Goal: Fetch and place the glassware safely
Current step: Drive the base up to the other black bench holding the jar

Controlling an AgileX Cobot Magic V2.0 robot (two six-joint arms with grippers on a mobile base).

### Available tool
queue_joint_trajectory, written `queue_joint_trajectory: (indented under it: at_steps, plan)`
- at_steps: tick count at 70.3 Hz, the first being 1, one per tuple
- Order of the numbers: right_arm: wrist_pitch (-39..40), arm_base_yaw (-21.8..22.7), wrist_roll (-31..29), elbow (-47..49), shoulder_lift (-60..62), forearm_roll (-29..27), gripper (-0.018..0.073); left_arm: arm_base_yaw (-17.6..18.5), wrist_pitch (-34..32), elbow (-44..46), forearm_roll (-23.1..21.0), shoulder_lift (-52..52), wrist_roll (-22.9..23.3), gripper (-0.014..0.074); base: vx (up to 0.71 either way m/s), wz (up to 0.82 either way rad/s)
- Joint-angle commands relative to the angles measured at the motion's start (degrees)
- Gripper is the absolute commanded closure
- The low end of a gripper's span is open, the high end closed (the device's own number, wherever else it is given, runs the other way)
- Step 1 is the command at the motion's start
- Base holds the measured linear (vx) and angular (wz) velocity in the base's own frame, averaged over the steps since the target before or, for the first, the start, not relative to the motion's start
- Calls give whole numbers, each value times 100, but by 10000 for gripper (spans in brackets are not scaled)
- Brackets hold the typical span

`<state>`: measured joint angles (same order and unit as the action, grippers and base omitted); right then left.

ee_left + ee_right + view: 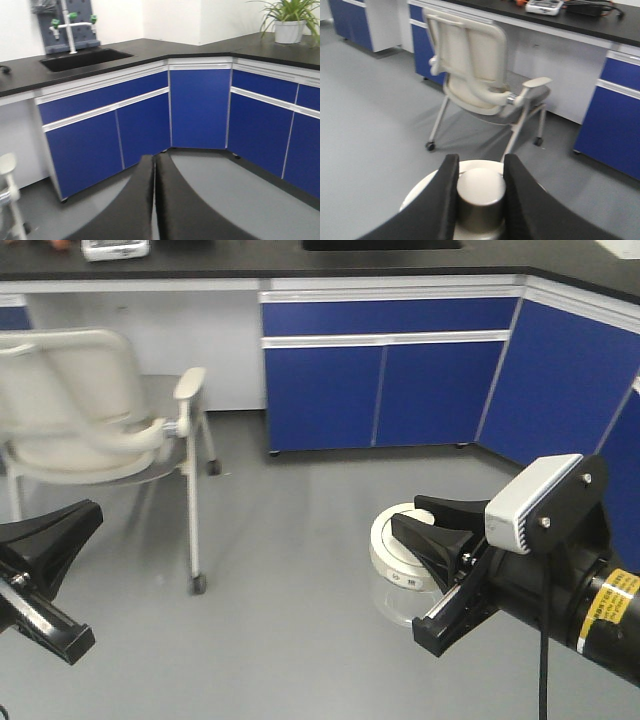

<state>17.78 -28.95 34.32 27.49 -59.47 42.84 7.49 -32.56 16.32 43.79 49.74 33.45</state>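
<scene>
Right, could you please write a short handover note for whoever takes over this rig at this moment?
Left gripper: shut, holding nothing.
Right gripper: shut on the lid knob of the glass jar.
Jar: held in the air over the grey floor, lid on.
Done: jar picked up.
Left: carry it to its place and set it down gently. These views do not show the destination.
</scene>
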Motion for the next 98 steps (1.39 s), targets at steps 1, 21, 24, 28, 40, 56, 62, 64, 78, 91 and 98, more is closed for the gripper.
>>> queue_joint_trajectory:
  at_steps: [1,21,24,28,40,56,62,64,78,91,98]
  plan:
    - [440,9,-17,178,121,-96,563,30,-364,156,-185,-37,54,603,39,-44]
    - [440,9,-17,178,121,-96,563,30,-364,156,-185,-37,54,603,34,-60]
    - [440,9,-17,178,121,-96,563,30,-364,156,-185,-37,54,603,29,-75]
    - [440,9,-17,178,121,-96,563,30,-364,156,-185,-37,54,603,28,-78]
    - [440,9,-17,178,121,-96,563,30,-364,156,-185,-37,54,603,26,-79]
    - [440,9,-17,178,121,-96,563,30,-364,156,-185,-37,54,603,24,-76]
    - [440,9,-17,178,121,-96,563,30,-364,156,-185,-37,54,603,24,-75]
    - [440,9,-17,178,121,-96,563,30,-364,156,-185,-37,54,603,23,-75]
    - [440,9,-17,178,121,-96,563,30,-364,156,-185,-37,54,603,22,-77]
    - [440,9,-17,178,121,-96,563,30,-364,156,-185,-37,54,603,21,-80]
    - [440,9,-17,178,121,-96,563,30,-364,156,-185,-37,54,603,21,-80]
